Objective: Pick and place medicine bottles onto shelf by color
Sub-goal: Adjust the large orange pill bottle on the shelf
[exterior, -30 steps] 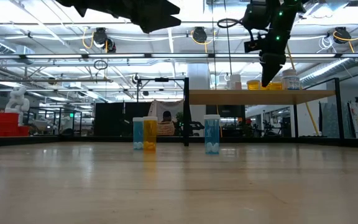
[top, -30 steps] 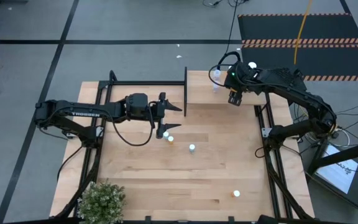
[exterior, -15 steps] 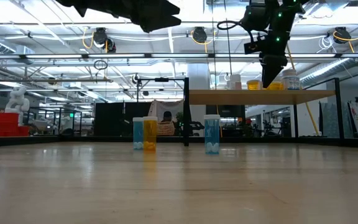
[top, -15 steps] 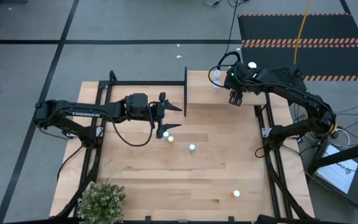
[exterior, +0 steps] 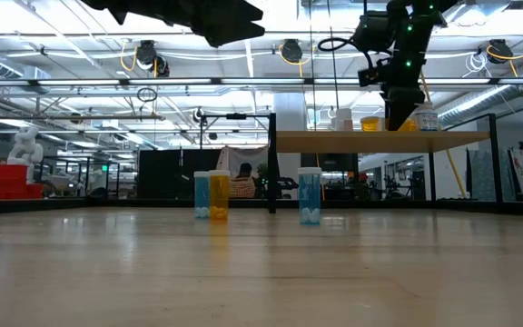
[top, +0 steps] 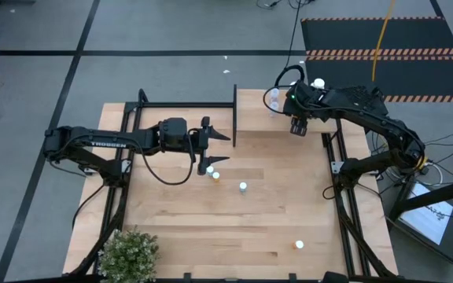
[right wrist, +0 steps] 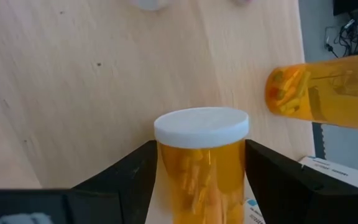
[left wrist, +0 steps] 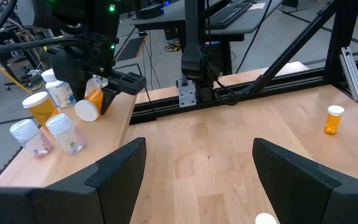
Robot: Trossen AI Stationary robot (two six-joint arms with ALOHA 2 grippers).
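Right wrist view shows my right gripper (right wrist: pixel 197 177) clasping an orange bottle (right wrist: pixel 199 163) over the shelf (right wrist: pixel 73 81), upper right in the high view, so next I judge: lower, release; left gripper (left wrist: pixel 194 171) waits wide.

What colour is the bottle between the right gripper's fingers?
Orange bottle with a white cap, clearest in the right wrist view.

- Both arms are dark, jointed tubes; the left arm (top: pixel 104 143) carries pale lettering along one link.
- A black cable loops beneath the left tool (top: pixel 208 135).
- A green light glows near the right tool (top: pixel 297 126).
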